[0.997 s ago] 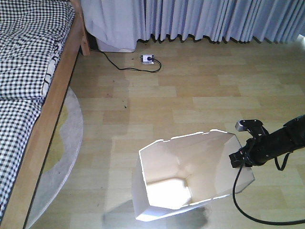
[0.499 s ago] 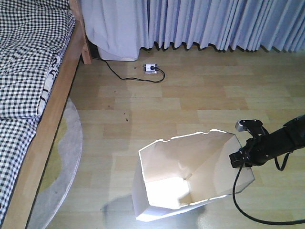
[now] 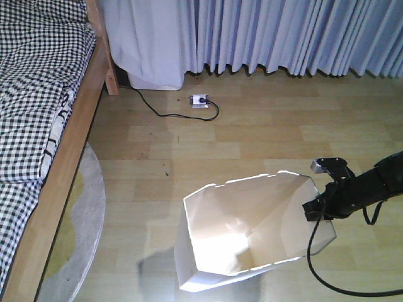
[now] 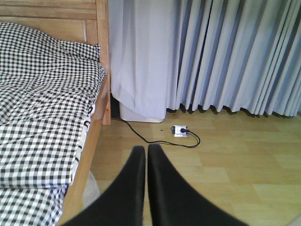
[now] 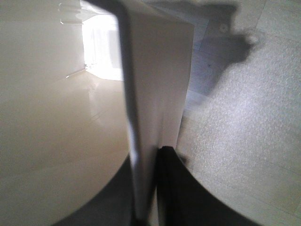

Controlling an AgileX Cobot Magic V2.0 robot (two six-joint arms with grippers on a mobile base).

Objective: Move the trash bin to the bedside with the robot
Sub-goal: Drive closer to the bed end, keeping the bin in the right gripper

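Soft daylight through the curtains (image 3: 283, 38), blown-out glare inside the trash bin (image 3: 255, 217), blurred right-wrist close-up.

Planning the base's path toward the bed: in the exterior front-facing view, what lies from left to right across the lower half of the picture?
bed → round rug → trash bin → right gripper, clamped on the bin's rim.

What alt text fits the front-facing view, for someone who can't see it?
The right gripper clamps the rim of the empty white trash bin over a wooden floor. The bed with checked bedding runs along the left edge, apart from the bin, a pale rug beside it. Grey curtains and a power strip lie behind.
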